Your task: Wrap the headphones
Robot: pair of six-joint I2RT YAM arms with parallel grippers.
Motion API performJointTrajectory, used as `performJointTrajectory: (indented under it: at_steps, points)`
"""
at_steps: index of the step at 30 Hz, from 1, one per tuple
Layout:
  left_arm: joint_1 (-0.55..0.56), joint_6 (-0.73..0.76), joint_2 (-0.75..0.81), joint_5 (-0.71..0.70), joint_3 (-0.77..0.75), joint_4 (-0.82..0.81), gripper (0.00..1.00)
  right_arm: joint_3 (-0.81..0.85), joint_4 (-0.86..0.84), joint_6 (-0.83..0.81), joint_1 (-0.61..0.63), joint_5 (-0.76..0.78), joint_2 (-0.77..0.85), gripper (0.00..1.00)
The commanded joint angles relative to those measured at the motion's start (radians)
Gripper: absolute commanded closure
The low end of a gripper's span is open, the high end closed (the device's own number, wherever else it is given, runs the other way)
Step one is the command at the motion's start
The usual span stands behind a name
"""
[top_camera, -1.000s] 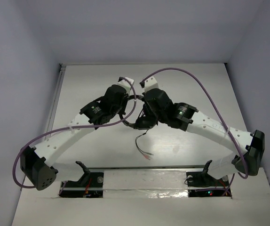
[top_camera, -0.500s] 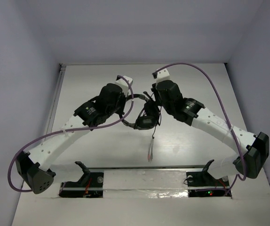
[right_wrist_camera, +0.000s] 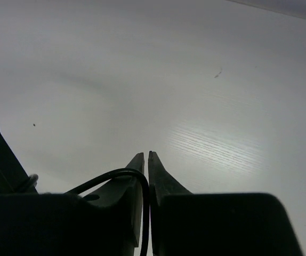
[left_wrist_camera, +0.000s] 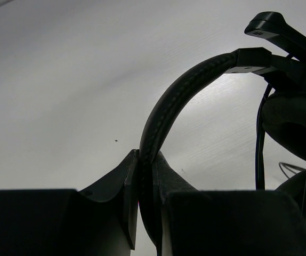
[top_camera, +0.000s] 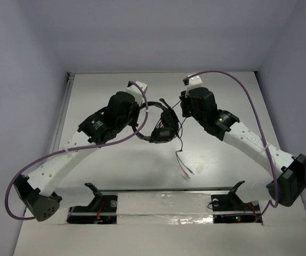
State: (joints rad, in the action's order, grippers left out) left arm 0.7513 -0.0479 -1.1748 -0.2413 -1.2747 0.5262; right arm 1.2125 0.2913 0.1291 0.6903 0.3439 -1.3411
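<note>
The black headphones [top_camera: 162,132] hang above the table's middle between my two arms. My left gripper [top_camera: 141,109] is shut on the padded headband [left_wrist_camera: 169,106], which arches up and right from the jaws to the earcups [left_wrist_camera: 294,120]. My right gripper [top_camera: 180,109] is shut on the thin black cable [right_wrist_camera: 110,175], which loops out to the left of its jaws. The cable's loose end [top_camera: 184,166] dangles above the table toward the near edge, ending in a reddish plug [top_camera: 187,176].
White table [top_camera: 222,96] with grey walls on three sides. Thick purple robot cables [top_camera: 238,85] arc over both arms. A metal rail [top_camera: 163,192] and the arm bases run along the near edge.
The right gripper has moved up and to the right, pulling the cable with it. The cable's loose end has swung to the right. The left arm has risen slightly with the headband.
</note>
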Motion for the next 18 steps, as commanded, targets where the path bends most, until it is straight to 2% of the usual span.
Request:
performJointTrajectory:
  at_steps: [1, 5, 8, 11, 15, 18]
  points:
    - [0.008, 0.016, 0.011, -0.076, -0.064, 0.051, 1.0, 0.024, -0.052, 0.049, -0.048, 0.021, 0.051, 0.89]
    - [0.008, 0.023, -0.006, -0.114, -0.069, 0.047, 1.0, 0.041, 0.018, 0.067, -0.057, 0.072, 0.027, 0.89]
    - [0.008, 0.02, -0.016, -0.162, -0.077, 0.047, 1.0, 0.035, 0.029, 0.096, -0.095, 0.11, 0.013, 0.85]
    - [0.008, 0.0, -0.017, -0.174, -0.086, 0.029, 1.0, 0.021, 0.008, 0.144, -0.118, 0.058, 0.028, 0.82]
    - [0.008, 0.0, 0.033, -0.079, -0.068, -0.021, 1.0, 0.024, 0.002, 0.164, -0.166, 0.026, 0.008, 0.8]
    - [0.008, 0.008, 0.064, 0.043, -0.064, -0.046, 1.0, 0.038, -0.01, 0.165, -0.176, 0.032, -0.049, 0.8]
